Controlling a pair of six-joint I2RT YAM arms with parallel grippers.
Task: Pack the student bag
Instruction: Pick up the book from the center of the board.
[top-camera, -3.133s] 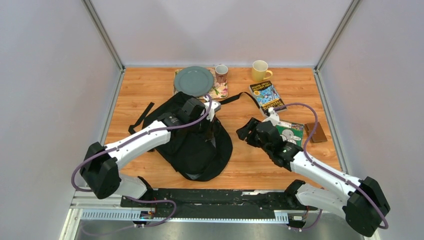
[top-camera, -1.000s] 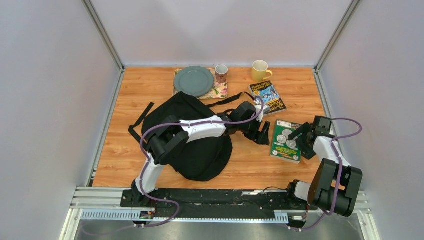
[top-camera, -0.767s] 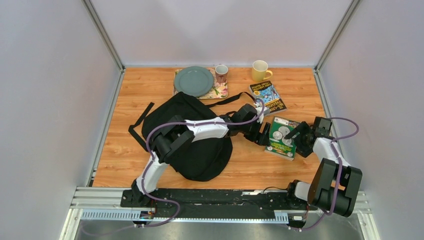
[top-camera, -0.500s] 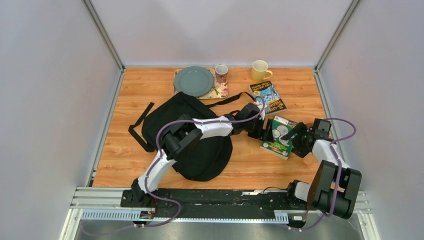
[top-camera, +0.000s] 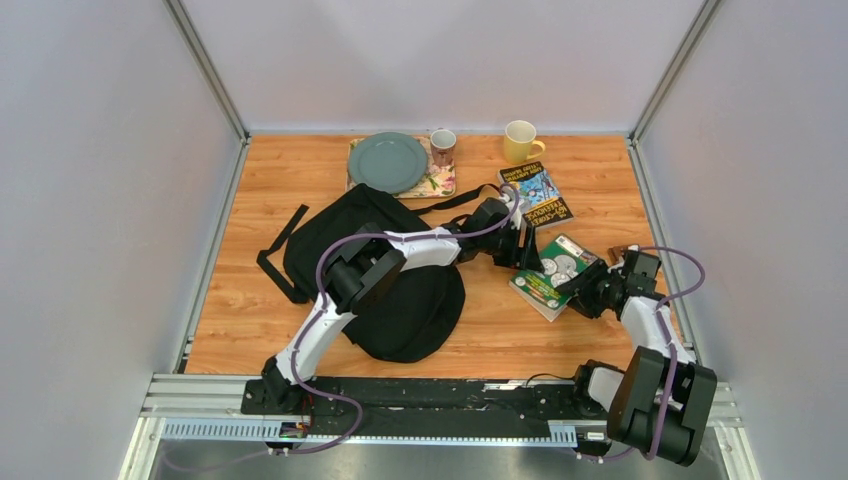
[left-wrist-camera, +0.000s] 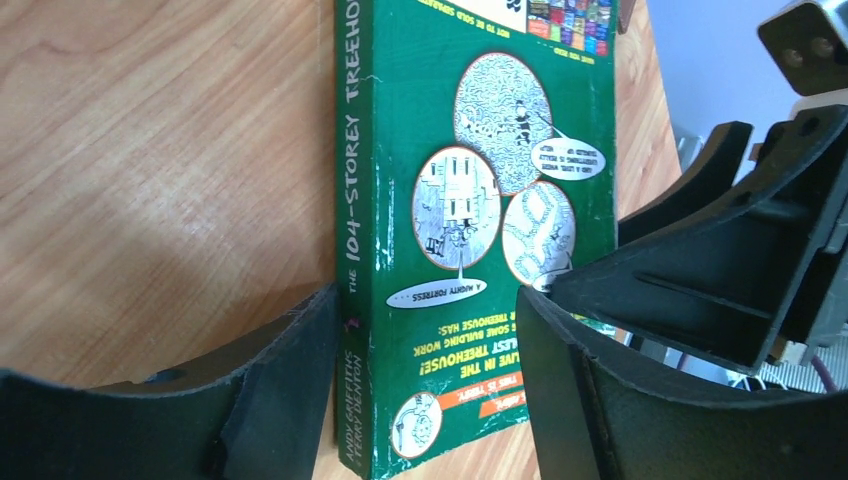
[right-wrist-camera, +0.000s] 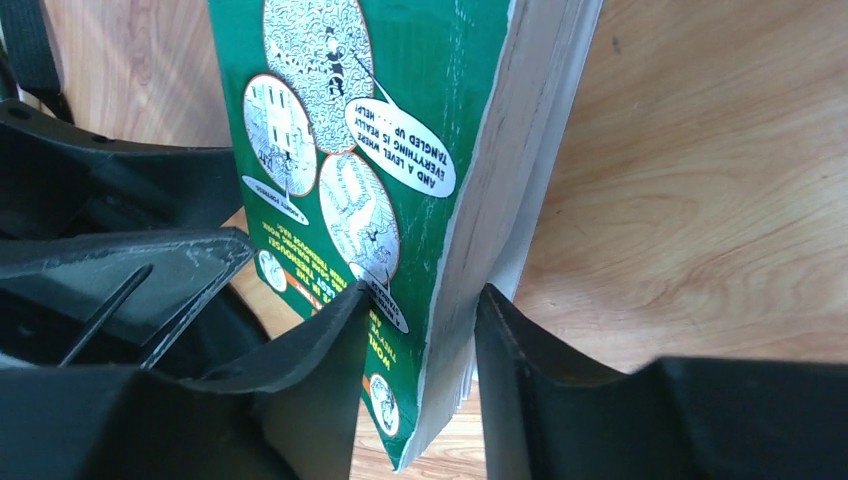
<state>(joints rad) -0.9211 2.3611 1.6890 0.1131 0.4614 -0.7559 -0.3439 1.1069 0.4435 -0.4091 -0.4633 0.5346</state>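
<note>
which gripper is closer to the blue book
Left. The left gripper sits at the spine of the green book, close beside the blue book. The right gripper grips its opposite edge, farther away.

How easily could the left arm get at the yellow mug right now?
Probably yes. The yellow mug stands in the open beyond the left pincer, with only the flat blue book between, and the arm's elbow is bent. But that pincer straddles the green book.
</note>
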